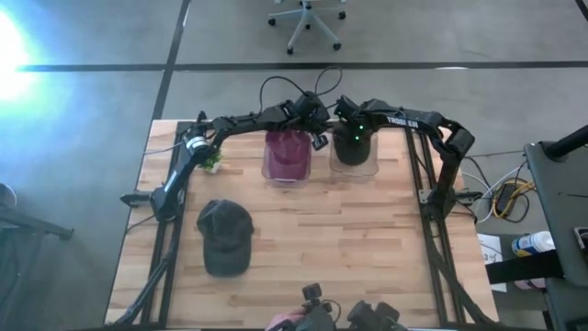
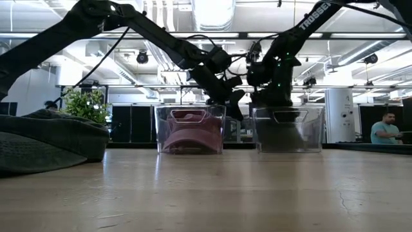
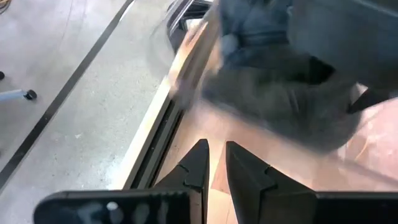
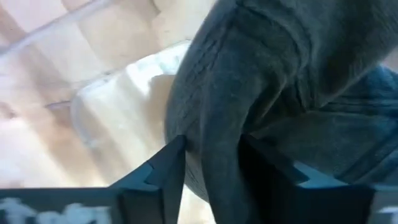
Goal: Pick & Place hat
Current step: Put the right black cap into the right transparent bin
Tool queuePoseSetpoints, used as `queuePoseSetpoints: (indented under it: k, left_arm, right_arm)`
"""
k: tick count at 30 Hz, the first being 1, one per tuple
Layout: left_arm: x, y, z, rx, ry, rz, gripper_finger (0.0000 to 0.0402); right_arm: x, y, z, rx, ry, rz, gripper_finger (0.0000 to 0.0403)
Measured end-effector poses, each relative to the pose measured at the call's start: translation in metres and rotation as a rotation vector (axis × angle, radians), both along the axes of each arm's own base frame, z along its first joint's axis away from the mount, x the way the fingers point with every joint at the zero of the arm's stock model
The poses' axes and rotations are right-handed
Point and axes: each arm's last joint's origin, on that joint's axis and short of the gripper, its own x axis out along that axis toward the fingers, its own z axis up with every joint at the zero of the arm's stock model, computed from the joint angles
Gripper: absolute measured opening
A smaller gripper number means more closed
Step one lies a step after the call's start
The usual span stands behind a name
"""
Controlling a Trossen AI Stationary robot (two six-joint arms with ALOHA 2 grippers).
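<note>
Two clear bins stand side by side at the table's far edge. The left bin [image 1: 287, 170] holds a maroon hat [image 1: 288, 152]. The right bin [image 1: 355, 167] holds a dark grey hat [image 4: 261, 81], and my right gripper [image 1: 354, 142] reaches down into it, shut on the hat. My left gripper [image 3: 216, 149] hovers between the two bins, above their rims, its fingers almost together with nothing between them. A third hat, a dark cap [image 1: 225, 237], rests on its brim and crown on the table's near left part. My right gripper pinches a raised fold of the dark grey hat [image 4: 211, 124] between its two fingers. The fingers [image 4: 165, 165] come from above and point down into the bin. The rest of the hat spreads out below them inside the bin [image 2: 283, 135].
A small green plant [image 1: 211, 161] stands at the far left of the table, beside the left arm. A camera mount [image 1: 312, 308] sits at the near edge. The middle and right of the wooden top [image 1: 367, 248] are bare. A person [image 2: 386, 125] sits in the room beyond.
</note>
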Motion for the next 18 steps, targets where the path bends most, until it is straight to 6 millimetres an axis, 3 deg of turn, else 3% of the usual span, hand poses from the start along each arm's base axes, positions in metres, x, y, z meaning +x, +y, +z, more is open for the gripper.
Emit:
queuePoseSetpoints:
  k: [8, 18]
  left_arm:
    - [0.001, -0.001, 0.001, 0.010, -0.002, 0.009, 0.0048]
    - [0.009, -0.016, 0.002, 0.011, -0.005, -0.022, 0.0048]
  right_arm:
    - [-0.008, 0.004, -0.001, 0.295, -0.084, -0.224, 0.0106]
    - [-0.011, -0.010, -0.001, 0.192, -0.096, -0.316, 0.0098]
